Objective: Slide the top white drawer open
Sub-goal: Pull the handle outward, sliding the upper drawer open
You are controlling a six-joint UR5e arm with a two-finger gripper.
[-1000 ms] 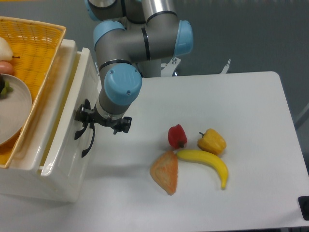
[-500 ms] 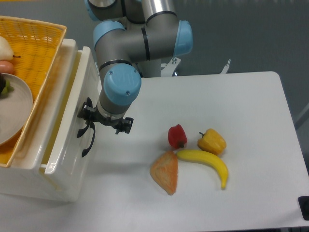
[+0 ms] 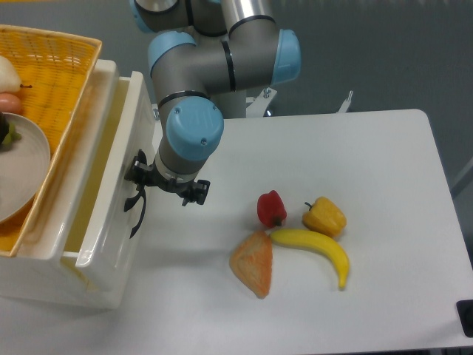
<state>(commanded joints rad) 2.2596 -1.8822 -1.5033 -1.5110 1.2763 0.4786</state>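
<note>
Top white drawer (image 3: 111, 185): at the left edge of the table, pulled partway out of its white cabinet (image 3: 44, 277), front panel tilted toward the arm, a gap open behind the panel. Curved black handle (image 3: 136, 211) on that panel, touching the gripper (image 3: 140, 183). Gripper fingers at the handle's upper end; whether clamped on it or merely beside it, cannot tell, fingertips hidden under the wrist.

White tabletop (image 3: 369, 163), matte and plain, rounded corner at the far right. Beyond it a grey floor. Grey-and-blue arm (image 3: 214, 63) reaching down from the top centre, mounted at the table's far edge.

No readable writing or labels anywhere.

On top of the cabinet, a yellow wicker basket (image 3: 52, 74) holding a pale plate (image 3: 22, 174), cut off by the left edge. Well apart to the right, a cluster of toy food: red pepper (image 3: 271, 208), yellow pepper (image 3: 324, 216), banana (image 3: 315, 251) just below both, orange wedge (image 3: 253, 263) touching the banana's left tip. Nothing lying between drawer front and cluster.
</note>
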